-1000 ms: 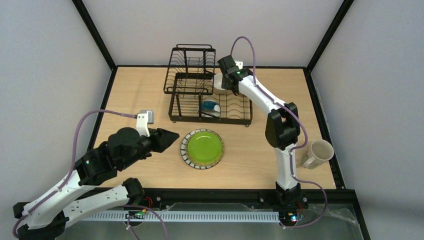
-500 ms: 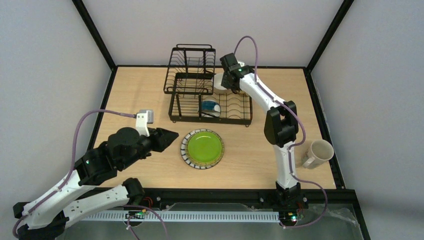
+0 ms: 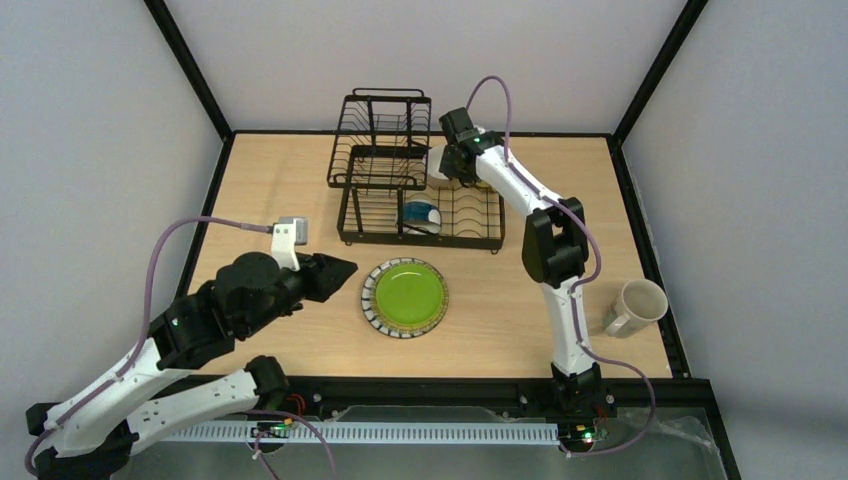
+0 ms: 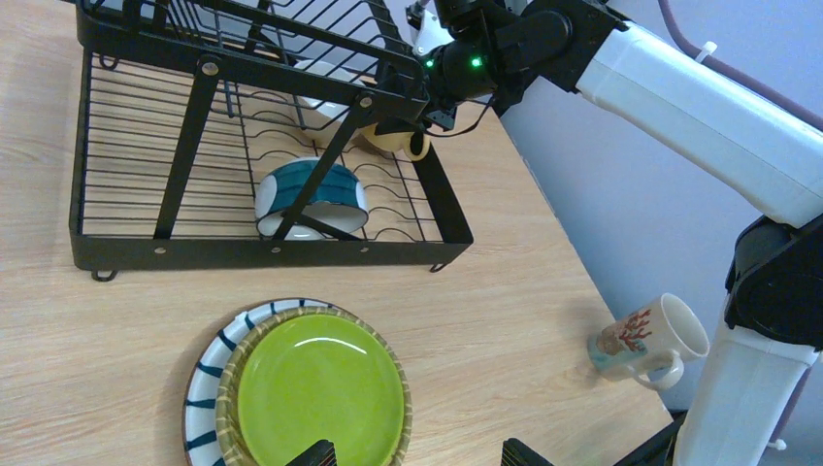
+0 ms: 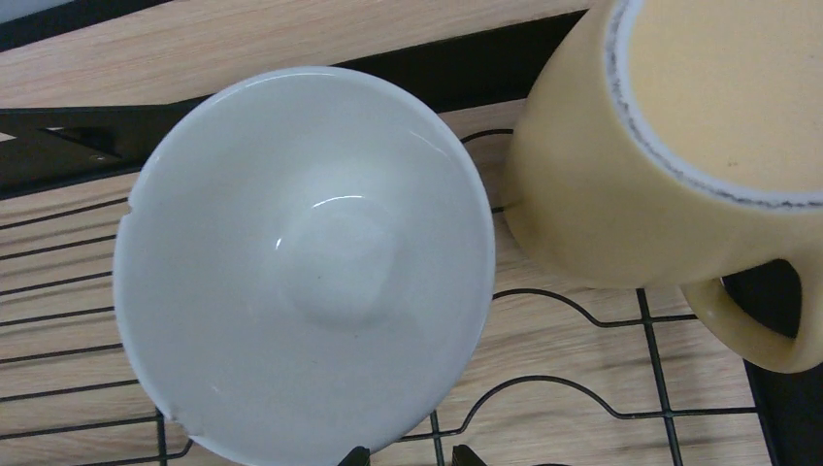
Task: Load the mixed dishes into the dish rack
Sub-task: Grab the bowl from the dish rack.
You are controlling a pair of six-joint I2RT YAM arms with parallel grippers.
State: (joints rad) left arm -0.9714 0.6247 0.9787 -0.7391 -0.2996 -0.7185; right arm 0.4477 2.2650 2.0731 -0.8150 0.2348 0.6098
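Observation:
The black wire dish rack (image 3: 380, 182) stands at the back. The blue-outside bowl (image 3: 420, 215) lies on its side in the flat tray. The white bowl (image 5: 301, 262) and the yellow mug (image 5: 679, 165) sit in the tray's far right corner. My right gripper (image 3: 449, 168) hovers close over them. Its tips (image 5: 408, 456) are a narrow gap apart with only wire and wood between them. The green plate (image 3: 404, 297) lies on the table in front of the rack, with a striped rim showing at its left. My left gripper (image 3: 346, 271) is open and empty beside it, and its tips show in the left wrist view (image 4: 417, 454).
The cream mug (image 3: 635, 305) with a red pattern stands upright near the right table edge, beside the right arm's lower link. The rack's raised basket tier (image 3: 378, 125) stands left of the right gripper. Black frame posts run along the table's edges.
The right arm's elbow has swung left and its wrist has shifted slightly at the rack's corner. The white bowl, the other dishes and the left arm have not moved.

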